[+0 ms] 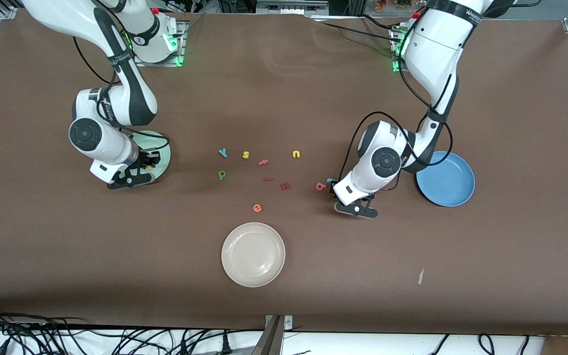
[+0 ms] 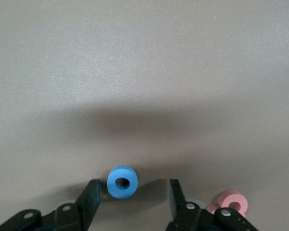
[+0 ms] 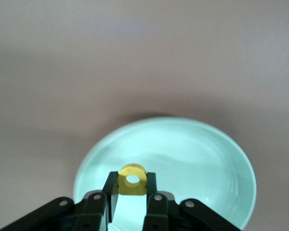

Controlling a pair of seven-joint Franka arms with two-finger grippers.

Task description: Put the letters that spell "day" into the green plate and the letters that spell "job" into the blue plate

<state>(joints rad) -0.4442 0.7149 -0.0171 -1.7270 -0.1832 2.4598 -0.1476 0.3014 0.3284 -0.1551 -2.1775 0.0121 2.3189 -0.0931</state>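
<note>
The yellow round-bowled letter (image 3: pixel 132 180) is sitting clamped between the right gripper's (image 1: pixel 147 161) fingers, which are hanging over the green plate (image 1: pixel 164 154) at the right arm's end of the desk (image 1: pixel 284 276); nothing else is showing in that plate yet. To do this step well, the right arm should be lowering until the letter is just above the plate's floor, then parting its fingers cleanly so the light foam drops flat rather than bouncing over the shallow rim. At the left arm's end, the left gripper (image 2: pixel 132 195) is standing low over the desk with its fingers apart, straddling the blue ring "o" (image 2: pixel 122 182), which is lying on the desk between them; the salmon-red "b" (image 1: pixel 320 186) is lying just beside, at about nine o'clock from that gripper in the front view. The blue plate (image 1: pixel 445 178) is waiting empty at about three o'clock from it. The left fingers should be centring on the ring before closing, keeping clear of the "b". The teal y-shape (image 1: pixel 223 152) and the green letter (image 1: pixel 221 174) are lying mid-desk, with the cream-white plate (image 1: pixel 253 254) nearer the front camera.
</note>
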